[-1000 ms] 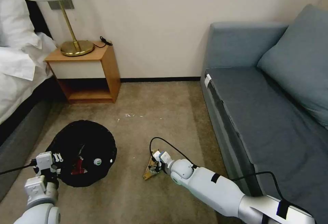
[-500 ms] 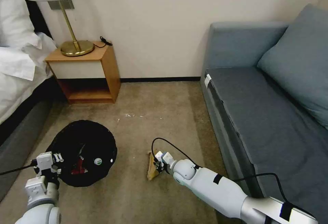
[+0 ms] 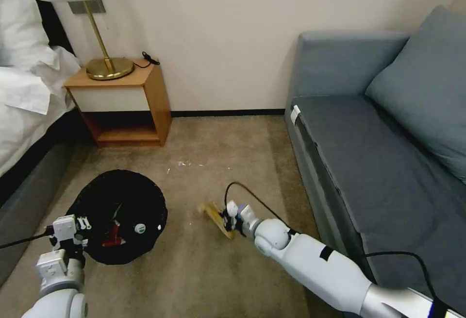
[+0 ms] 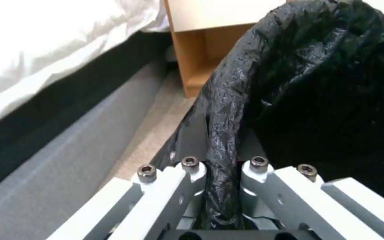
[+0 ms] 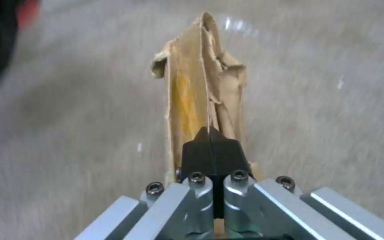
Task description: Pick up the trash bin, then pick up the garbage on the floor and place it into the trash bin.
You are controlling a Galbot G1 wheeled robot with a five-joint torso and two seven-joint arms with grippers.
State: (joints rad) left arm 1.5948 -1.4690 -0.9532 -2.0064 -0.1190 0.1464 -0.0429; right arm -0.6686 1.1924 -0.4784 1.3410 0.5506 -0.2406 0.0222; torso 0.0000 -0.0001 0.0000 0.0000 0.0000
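The trash bin [image 3: 119,196] is a round bin lined with a crinkly black bag, at the left on the carpet. A red wrapper [image 3: 111,235] and a bottle's white cap [image 3: 140,229] lie inside it. My left gripper [image 3: 73,230] is shut on the bin's near rim, and the black bag [image 4: 223,140] is pinched between the fingers [image 4: 187,176]. My right gripper [image 3: 228,221] is shut on a yellow-brown wrapper [image 3: 213,213], a piece of the garbage, held just above the carpet to the bin's right. Its black pads [image 5: 201,150] clamp the crumpled wrapper [image 5: 192,83].
A wooden nightstand [image 3: 124,102] with a brass lamp [image 3: 102,41] stands against the back wall. A bed [image 3: 24,94] runs along the left. A grey-blue sofa [image 3: 378,162] fills the right. Bare carpet [image 3: 213,162] lies between them.
My right gripper has lifted the yellow-brown wrapper off the carpet and swung it, so it now sticks out toward the bin. The left gripper and bin have stayed put.
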